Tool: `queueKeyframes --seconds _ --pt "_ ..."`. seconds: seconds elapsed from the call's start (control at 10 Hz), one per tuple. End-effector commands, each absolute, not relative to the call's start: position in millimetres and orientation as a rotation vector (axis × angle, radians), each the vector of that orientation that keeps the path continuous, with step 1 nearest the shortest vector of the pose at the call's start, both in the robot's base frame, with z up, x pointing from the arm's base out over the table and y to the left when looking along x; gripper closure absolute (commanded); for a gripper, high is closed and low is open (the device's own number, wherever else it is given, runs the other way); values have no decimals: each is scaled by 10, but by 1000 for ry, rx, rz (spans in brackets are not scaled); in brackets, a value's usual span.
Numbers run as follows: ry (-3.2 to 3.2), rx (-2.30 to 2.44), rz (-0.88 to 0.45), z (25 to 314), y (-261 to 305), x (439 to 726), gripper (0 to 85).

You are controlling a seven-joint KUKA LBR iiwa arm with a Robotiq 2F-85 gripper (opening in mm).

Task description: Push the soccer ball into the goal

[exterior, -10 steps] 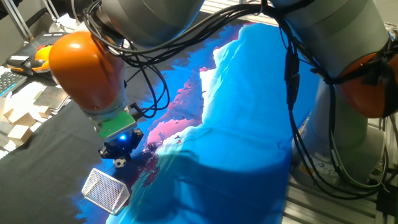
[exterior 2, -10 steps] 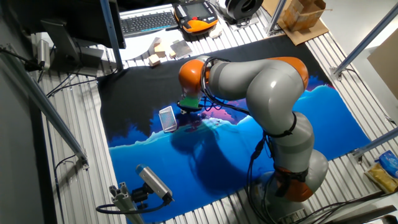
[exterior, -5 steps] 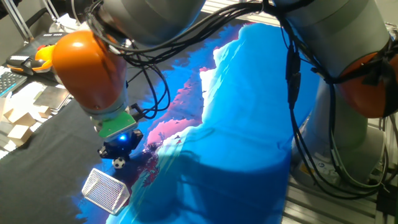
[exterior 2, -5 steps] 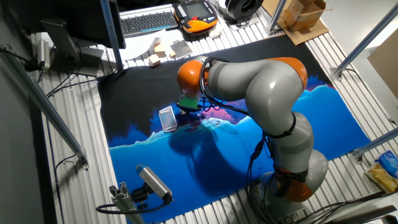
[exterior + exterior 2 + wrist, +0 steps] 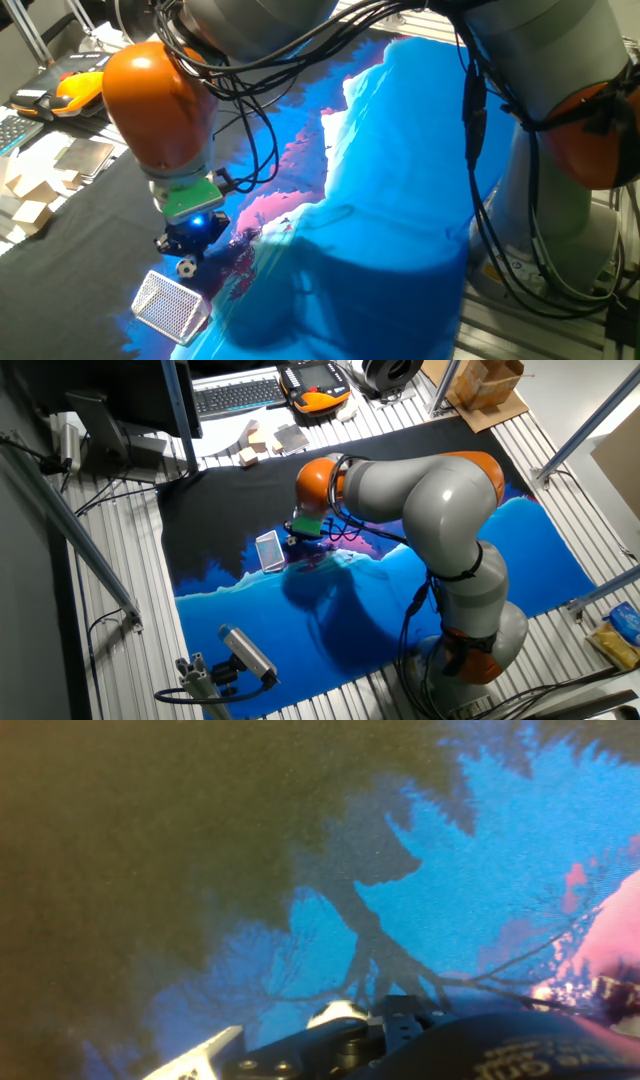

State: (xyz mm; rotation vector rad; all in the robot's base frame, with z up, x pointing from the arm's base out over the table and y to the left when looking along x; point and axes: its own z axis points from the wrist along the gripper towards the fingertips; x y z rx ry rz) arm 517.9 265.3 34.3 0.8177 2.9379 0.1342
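On a blue-and-black printed mat (image 5: 400, 180), the gripper (image 5: 188, 243), its jaw state impossible to tell, sits just behind the soccer ball (image 5: 186, 267), which lies short of the goal (image 5: 168, 305) at seven o'clock, not yet in.

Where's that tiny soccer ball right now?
In one fixed view, the soccer ball sits on the printed mat at lower left, just under the claw and a short way above the white mesh goal.
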Motion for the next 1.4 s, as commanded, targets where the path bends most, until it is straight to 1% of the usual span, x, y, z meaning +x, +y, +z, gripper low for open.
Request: queueKeyframes --seconds 0.0,0.1,0.8,1.3 --pt "2941 810 147 344 2664 5185 850" --pt "2949 806 198 336 2696 5190 850" --pt "2993 824 328 303 2770 5178 850" --pt "3008 835 366 306 2775 5176 850"
